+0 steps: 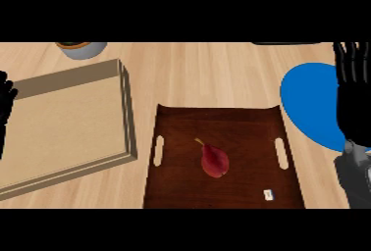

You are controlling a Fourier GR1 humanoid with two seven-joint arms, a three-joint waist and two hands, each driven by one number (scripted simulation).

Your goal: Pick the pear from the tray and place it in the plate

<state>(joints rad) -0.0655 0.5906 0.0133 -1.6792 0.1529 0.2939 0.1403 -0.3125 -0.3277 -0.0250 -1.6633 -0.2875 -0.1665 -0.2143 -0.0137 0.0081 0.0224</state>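
Pear (214,161) is red, lying on its side near the middle of the dark wood tray (181,127), stem pointing up-left. Nothing touches it. Lying flat like that it looks stable, no reason to roll, and it has bare tray all round, so fingers can likely come down on either side.

Tray has 2 slot handles, 1 on each long side, and a small white tag (269,194) near its lower right corner, apart from the pear.

Blue plate (308,105) sits just right of the tray, partly hidden by the right forearm. Short carry from pear to plate, which is probably why it's parked on that side.

Right hand (353,63) is up at the right edge, above the plate, fingers straight and holding nothing. It's the near hand for both pear and plate, so my guess is it does the pick. Pick not started.

Left hand (6,95) shows at the left edge, resting, fingers relaxed, nothing in it.

Further out: a shallow light wood box (127,112) lies left of the tray, and a grey bowl (83,49) at the top of the tabletop (210,68). Neither is in the way.
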